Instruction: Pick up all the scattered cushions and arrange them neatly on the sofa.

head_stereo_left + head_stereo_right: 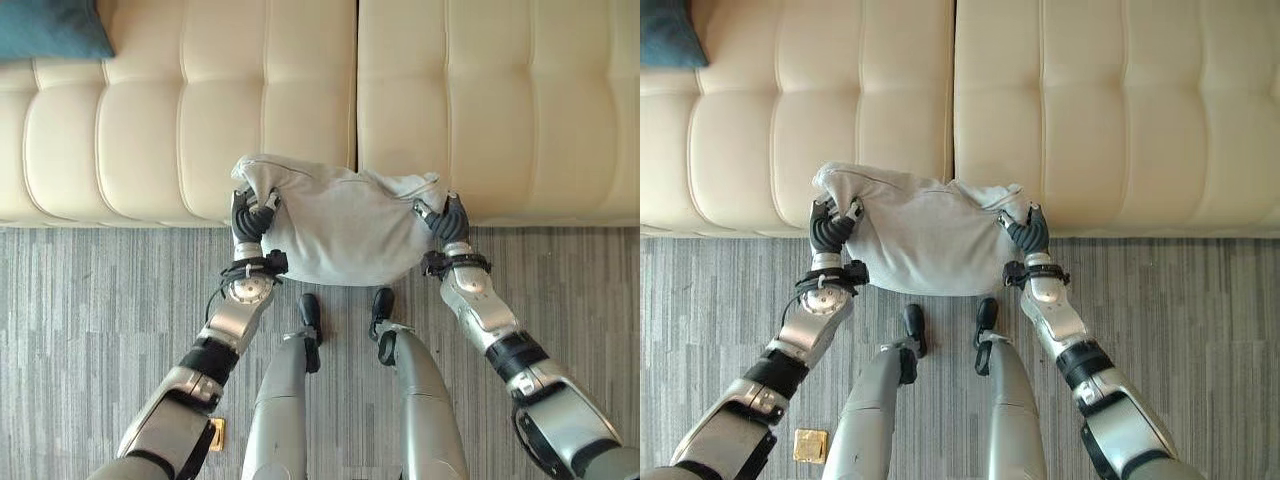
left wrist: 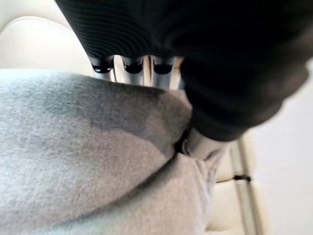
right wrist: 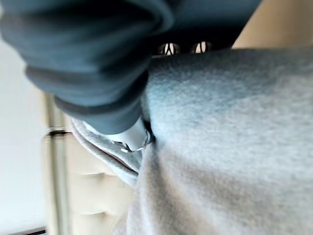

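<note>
- The cream tufted sofa [image 1: 300,90] fills the upper half of the head views, its front edge running across the middle of the frame, with a seam between two seat sections near the centre.
- The grey striped carpet [image 1: 90,300] takes the lower half of the frame.
- A grey cushion [image 1: 345,225] hangs at the centre of the frame, held off the floor, its upper edge overlapping the sofa's front edge and its lower part over the carpet.
- A teal cushion [image 1: 50,28] lies on the sofa in the upper left corner, partly cut off by the frame.
- The left hand [image 1: 252,212] is clenched on the grey cushion's left upper corner, thumb pinching the cloth.
- The right hand [image 1: 447,218] grasps the right upper corner likewise.
- A small gold square object [image 1: 810,445] lies on the carpet at lower left.
</note>
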You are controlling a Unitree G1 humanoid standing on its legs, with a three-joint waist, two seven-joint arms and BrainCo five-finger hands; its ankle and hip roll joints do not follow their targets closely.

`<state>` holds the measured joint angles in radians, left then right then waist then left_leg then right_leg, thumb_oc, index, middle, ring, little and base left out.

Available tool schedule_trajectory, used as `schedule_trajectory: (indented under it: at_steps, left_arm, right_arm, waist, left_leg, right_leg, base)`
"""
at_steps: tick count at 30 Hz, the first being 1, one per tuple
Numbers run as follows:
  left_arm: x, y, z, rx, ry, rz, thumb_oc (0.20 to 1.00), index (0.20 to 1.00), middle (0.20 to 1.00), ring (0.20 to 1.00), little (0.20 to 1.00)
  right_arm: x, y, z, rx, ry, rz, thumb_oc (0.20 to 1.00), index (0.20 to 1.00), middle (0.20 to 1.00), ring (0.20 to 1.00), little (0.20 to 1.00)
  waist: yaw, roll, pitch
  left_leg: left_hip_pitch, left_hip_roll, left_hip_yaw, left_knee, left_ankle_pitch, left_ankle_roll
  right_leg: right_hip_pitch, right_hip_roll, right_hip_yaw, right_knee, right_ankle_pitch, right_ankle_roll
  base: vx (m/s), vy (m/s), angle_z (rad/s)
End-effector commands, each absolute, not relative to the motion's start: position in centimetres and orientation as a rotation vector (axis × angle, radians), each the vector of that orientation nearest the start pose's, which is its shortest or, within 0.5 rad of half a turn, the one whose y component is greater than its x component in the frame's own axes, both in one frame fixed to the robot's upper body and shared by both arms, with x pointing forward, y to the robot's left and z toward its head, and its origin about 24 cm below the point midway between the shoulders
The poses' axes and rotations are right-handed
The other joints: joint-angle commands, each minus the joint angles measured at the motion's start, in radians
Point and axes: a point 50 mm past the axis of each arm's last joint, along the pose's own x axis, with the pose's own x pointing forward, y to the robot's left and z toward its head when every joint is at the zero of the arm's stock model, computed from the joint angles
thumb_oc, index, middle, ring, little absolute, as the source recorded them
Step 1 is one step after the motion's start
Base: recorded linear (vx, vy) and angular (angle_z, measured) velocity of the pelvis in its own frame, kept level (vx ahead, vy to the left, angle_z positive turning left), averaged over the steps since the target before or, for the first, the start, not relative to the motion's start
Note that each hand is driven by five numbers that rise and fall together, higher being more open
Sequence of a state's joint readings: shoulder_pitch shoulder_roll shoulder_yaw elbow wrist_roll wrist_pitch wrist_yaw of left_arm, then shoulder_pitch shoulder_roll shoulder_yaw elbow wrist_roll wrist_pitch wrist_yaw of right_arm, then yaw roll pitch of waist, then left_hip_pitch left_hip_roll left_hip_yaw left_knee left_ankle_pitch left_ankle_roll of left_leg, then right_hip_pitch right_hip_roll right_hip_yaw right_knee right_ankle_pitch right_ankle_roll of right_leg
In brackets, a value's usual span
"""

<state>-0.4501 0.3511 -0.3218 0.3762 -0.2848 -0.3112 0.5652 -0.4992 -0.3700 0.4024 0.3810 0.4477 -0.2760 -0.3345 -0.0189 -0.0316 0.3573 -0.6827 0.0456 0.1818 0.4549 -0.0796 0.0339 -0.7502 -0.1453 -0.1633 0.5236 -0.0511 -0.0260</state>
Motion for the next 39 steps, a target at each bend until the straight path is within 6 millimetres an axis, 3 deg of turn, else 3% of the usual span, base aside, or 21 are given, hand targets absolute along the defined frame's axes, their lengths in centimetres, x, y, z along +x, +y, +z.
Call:
schedule_trajectory:
  at_steps: [1, 6, 14, 19, 20, 23, 25, 26, 30, 32, 36, 39]
  left_arm:
    - [30.5, 11.4, 13.3, 0.025, -0.555, -0.021, 0.200, 0.200, 0.200, 0.200, 0.200]
    - [26.8, 13.1, 10.8, 0.032, -0.489, -0.085, 0.200, 0.200, 0.200, 0.200, 0.200]
    - [24.8, 14.2, 9.6, 0.037, -0.433, -0.118, 0.200, 0.200, 0.200, 0.200, 0.200]
    - [24.5, 14.2, 9.5, 0.047, -0.423, -0.142, 0.200, 0.200, 0.200, 0.200, 0.200]
    - [24.3, 14.2, 9.4, 0.062, -0.417, -0.154, 0.200, 0.200, 0.200, 0.200, 0.200]
    - [24.2, 14.2, 8.9, 0.083, -0.397, -0.163, 0.200, 0.200, 0.200, 0.200, 0.200]
    - [24.2, 14.2, 8.9, 0.084, -0.399, -0.161, 0.200, 0.200, 0.200, 0.200, 0.200]
    - [24.1, 14.5, 8.9, 0.079, -0.397, -0.153, 0.200, 0.200, 0.200, 0.200, 0.200]
    - [24.1, 14.7, 9.0, 0.070, -0.395, -0.143, 0.200, 0.200, 0.200, 0.200, 0.200]
    - [24.0, 14.8, 8.4, 0.053, -0.373, -0.119, 0.200, 0.200, 0.200, 0.200, 0.200]
    - [23.8, 14.3, 8.1, 0.038, -0.361, -0.146, 0.200, 0.200, 0.200, 0.200, 0.200]
    - [23.5, 13.9, 7.5, -0.007, -0.329, -0.172, 0.200, 0.200, 0.200, 0.200, 0.200]
  right_arm:
    - [30.4, -8.4, 14.1, 0.071, -0.500, 0.333, 0.200, 0.200, 0.200, 0.200, 0.200]
    - [26.5, -10.1, 13.0, 0.081, -0.502, 0.396, 0.200, 0.200, 0.200, 0.200, 0.200]
    - [24.8, -10.8, 13.7, 0.084, -0.535, 0.428, 0.200, 0.200, 0.200, 0.200, 0.200]
    - [24.6, -10.5, 14.4, 0.062, -0.569, 0.435, 0.200, 0.200, 0.200, 0.200, 0.200]
    - [24.5, -10.5, 14.5, 0.058, -0.573, 0.437, 0.200, 0.200, 0.200, 0.200, 0.200]
    - [24.3, -10.4, 14.2, 0.059, -0.562, 0.443, 0.200, 0.200, 0.200, 0.200, 0.200]
    - [24.4, -10.2, 14.1, 0.057, -0.562, 0.450, 0.200, 0.200, 0.200, 0.200, 0.200]
    - [24.6, -10.1, 14.4, 0.062, -0.571, 0.457, 0.200, 0.200, 0.200, 0.200, 0.200]
    - [24.7, -10.2, 14.3, 0.062, -0.562, 0.458, 0.200, 0.200, 0.200, 0.200, 0.200]
    - [24.8, -10.5, 13.7, 0.059, -0.536, 0.445, 0.200, 0.200, 0.200, 0.200, 0.200]
    - [24.3, -11.5, 13.0, 0.054, -0.511, 0.416, 0.200, 0.200, 0.200, 0.200, 0.200]
    - [23.9, -12.8, 12.2, 0.050, -0.473, 0.386, 0.200, 0.200, 0.200, 0.200, 0.200]
  waist:
    - [0.004, 0.008, -0.027]
    - [-0.011, 0.007, -0.108]
    - [-0.011, 0.003, -0.188]
    - [-0.008, 0.005, -0.189]
    - [-0.011, 0.009, -0.180]
    - [-0.013, 0.019, -0.174]
    - [-0.016, 0.021, -0.172]
    - [-0.017, 0.026, -0.170]
    - [-0.026, 0.027, -0.163]
    - [-0.040, 0.025, -0.158]
    - [-0.058, 0.026, -0.167]
    - [-0.069, 0.046, -0.197]
  left_leg:
    - [0.191, 0.002, -0.076, -0.157, 0.017, -0.062]
    - [0.427, -0.003, -0.060, -0.270, 0.020, -0.063]
    - [0.592, -0.033, -0.023, -0.311, -0.026, -0.042]
    - [0.620, -0.054, -0.008, -0.319, -0.051, -0.008]
    - [0.637, -0.060, -0.007, -0.324, -0.060, 0.012]
    - [0.671, -0.073, -0.020, -0.336, -0.076, 0.025]
    - [0.680, -0.079, -0.023, -0.344, -0.078, 0.026]
    - [0.696, -0.093, -0.028, -0.358, -0.094, 0.030]
    - [0.711, -0.103, -0.038, -0.351, -0.117, 0.031]
    - [0.750, -0.122, -0.055, -0.344, -0.143, 0.018]
    - [0.780, -0.136, -0.096, -0.327, -0.166, -0.002]
    - [0.777, -0.101, -0.123, -0.257, -0.104, -0.068]
  right_leg:
    - [0.194, -0.009, 0.058, -0.090, -0.035, 0.133]
    - [0.441, 0.001, 0.060, -0.227, -0.011, 0.156]
    - [0.591, 0.015, 0.098, -0.289, 0.005, 0.192]
    - [0.550, 0.003, 0.129, -0.185, 0.058, 0.238]
    - [0.527, 0.005, 0.144, -0.098, 0.088, 0.250]
    - [0.484, 0.015, 0.156, -0.029, 0.082, 0.242]
    - [0.471, 0.018, 0.157, -0.039, 0.076, 0.235]
    - [0.421, 0.021, 0.141, -0.128, 0.060, 0.218]
    - [0.372, 0.034, 0.140, -0.219, 0.080, 0.217]
    - [0.343, 0.038, 0.130, -0.332, 0.116, 0.228]
    - [0.376, 0.036, 0.145, -0.361, 0.127, 0.220]
    - [0.426, 0.055, 0.120, -0.354, 0.122, 0.187]
  base:
    - [0.22, 0.060, -0.15]
    - [0.30, 0.074, -0.12]
    - [0.19, 0.084, -0.23]
    - [0.09, 0.109, -0.21]
    - [0.09, 0.100, -0.22]
    - [0.11, 0.077, -0.23]
    - [0.12, 0.005, 0.01]
    - [0.14, -0.020, 0.02]
    - [0.19, -0.052, -0.06]
    - [0.34, -0.125, 0.05]
    - [0.24, -0.127, 0.46]
    - [0.32, -0.234, 0.83]
